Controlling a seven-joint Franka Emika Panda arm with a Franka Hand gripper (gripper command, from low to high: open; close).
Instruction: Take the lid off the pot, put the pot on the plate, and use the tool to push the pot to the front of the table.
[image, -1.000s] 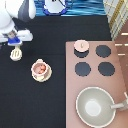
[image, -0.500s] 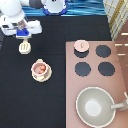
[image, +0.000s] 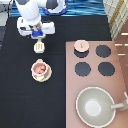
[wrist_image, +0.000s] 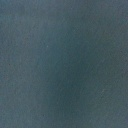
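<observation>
In the exterior view my gripper hangs over the black table near the top left, shut on the thin handle of the cream-white tool. The tool's slotted head points down toward the pot. Just below it, the pinkish-tan pot, reddish-brown inside, sits uncovered on the cream plate. A small gap separates the tool's head from the pot. The lid, with its centre knob, rests on the stove's top left burner. The wrist view shows only a blank dark surface.
The pinkish-brown stove panel fills the right side, with four black burners showing. A large grey-beige sink basin with a tap is set in the panel at the bottom right.
My gripper has carried the tool rightward from the table's left edge to a spot just above the pot. Pot, plate and lid have not moved.
</observation>
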